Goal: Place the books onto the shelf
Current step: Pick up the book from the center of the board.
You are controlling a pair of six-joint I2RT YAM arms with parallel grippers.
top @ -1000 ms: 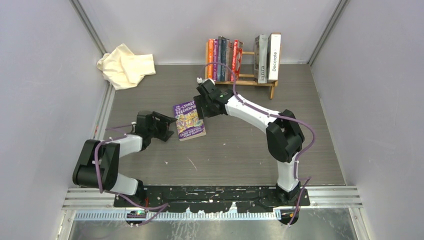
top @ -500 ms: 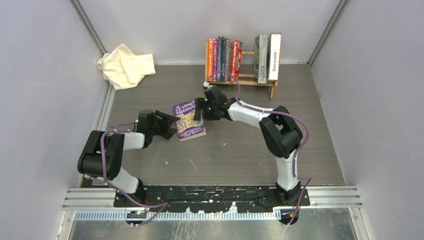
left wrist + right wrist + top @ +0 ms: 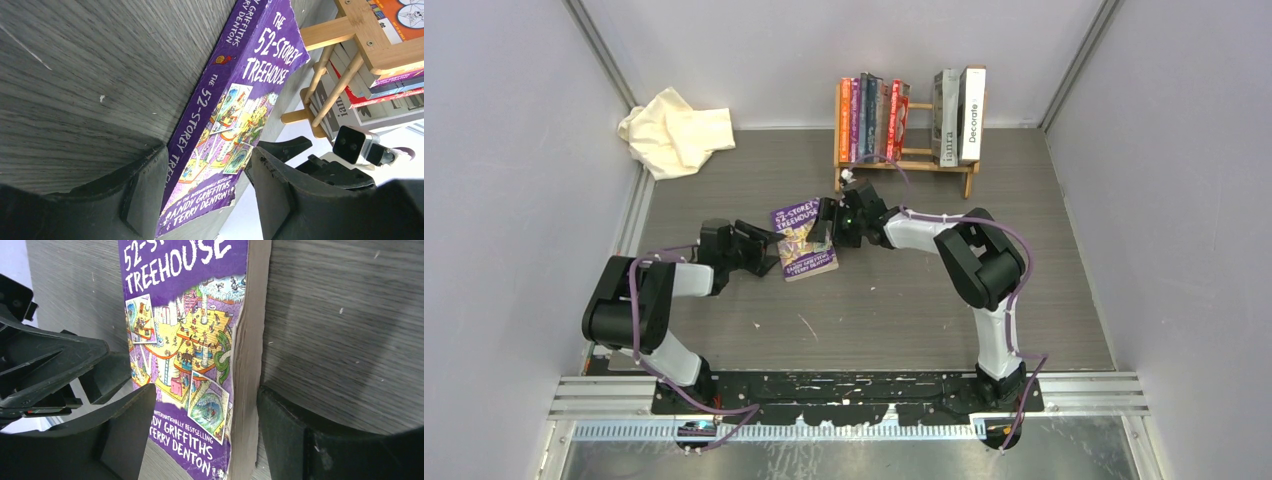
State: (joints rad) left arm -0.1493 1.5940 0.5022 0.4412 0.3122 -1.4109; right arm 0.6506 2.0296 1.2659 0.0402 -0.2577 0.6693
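Books (image 3: 874,105) mostly stand on the shelf (image 3: 924,160) already. One purple book (image 3: 802,245) is left, lying on the table (image 3: 904,300) between the arms. Left gripper (image 3: 767,250) and right gripper (image 3: 825,226) each straddle one edge of it, jaws wider than the book, not clamping.

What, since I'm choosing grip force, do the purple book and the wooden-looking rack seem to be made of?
Purple book: a paperback, it seems, with a thin printed card cover, whitened worn edges and a yellowish paper page block. Rack: light unpainted wood, possibly bamboo, with fine grain, round dowels and small screws at the joints.
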